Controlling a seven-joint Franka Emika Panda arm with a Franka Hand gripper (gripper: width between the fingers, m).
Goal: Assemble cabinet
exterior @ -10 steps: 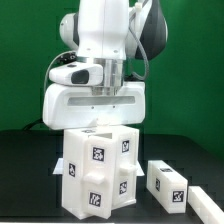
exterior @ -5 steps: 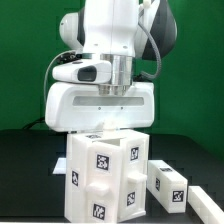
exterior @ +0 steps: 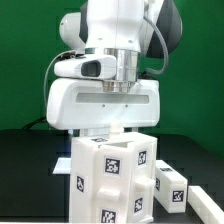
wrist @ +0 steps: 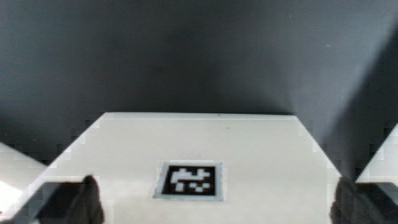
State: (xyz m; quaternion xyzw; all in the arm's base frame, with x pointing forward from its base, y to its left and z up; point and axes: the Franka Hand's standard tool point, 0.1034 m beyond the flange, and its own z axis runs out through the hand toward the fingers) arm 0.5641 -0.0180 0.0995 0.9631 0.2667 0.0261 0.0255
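Note:
The cabinet (exterior: 112, 182) is a white box of panels with black-and-white tags, standing turned with one corner toward the exterior view. My gripper (exterior: 108, 133) comes down on its top from straight above, jaws spread wide and closed on its two sides. In the wrist view the cabinet's flat tagged top (wrist: 196, 150) fills the space between the two dark fingers (wrist: 71, 203), one at each edge, with the gripper (wrist: 217, 203) centred over the tag. The fingertips themselves are hidden behind the top edge in the exterior view.
A small white tagged block (exterior: 172, 186) lies on the black table (exterior: 30, 170) just to the exterior view's right of the cabinet, with another white piece (exterior: 211, 206) beyond it. A green wall stands behind the arm.
The cabinet has turned and shifted toward the exterior view's right and nearer the camera, moving together with the gripper above it. The jaws stayed equally wide.

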